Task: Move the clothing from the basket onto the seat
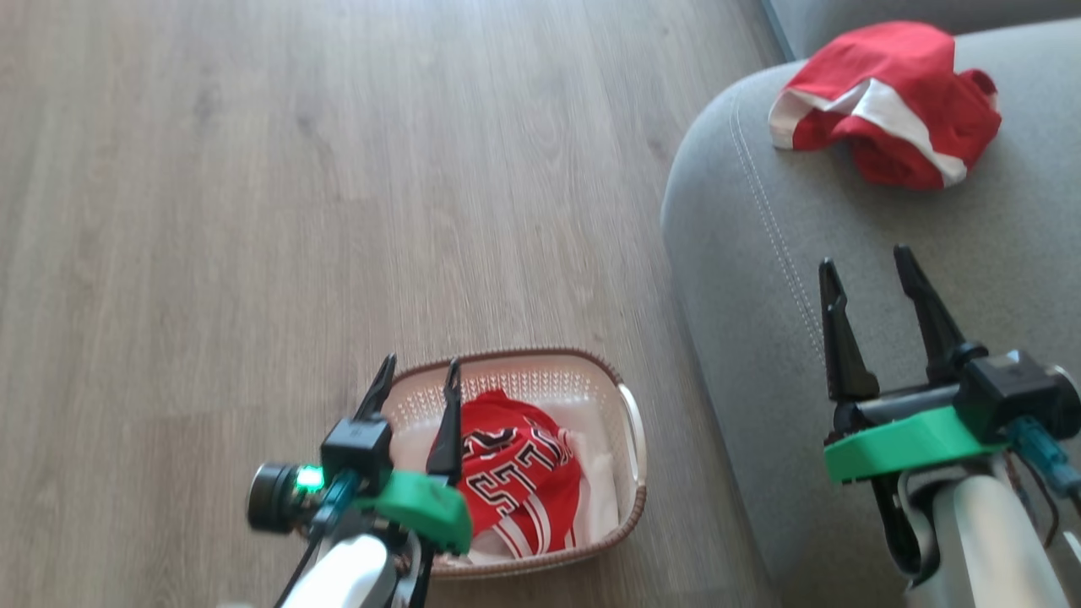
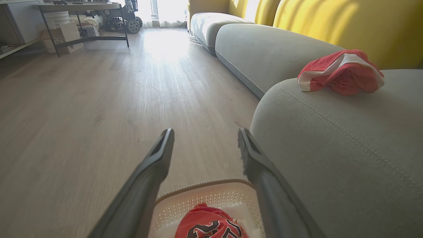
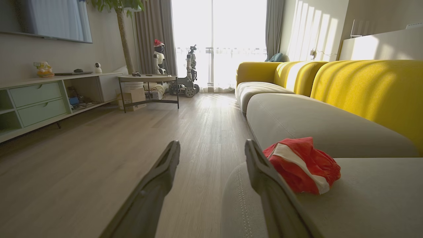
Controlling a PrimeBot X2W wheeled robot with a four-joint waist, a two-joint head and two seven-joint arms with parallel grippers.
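Floor [image 1: 253, 169]: wood-grain planks, matt, with a faint sheen where daylight falls.
Seat [image 1: 844, 253]: grey woven cloth, matt, slightly nubbly (pale double stitching along the edge).
Basket [image 1: 540, 382]: smooth cream plastic, perforated; brown woven-look rim.
Jersey [image 1: 515, 473]: thin, smooth red cloth, crumpled.
Shorts [image 1: 887, 93]: same red cloth, white bands.

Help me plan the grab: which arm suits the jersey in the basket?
Left. The left end effector, open, hovers by the red lettered jersey in the cream perforated basket; the right end effector is over the grey fabric sofa.
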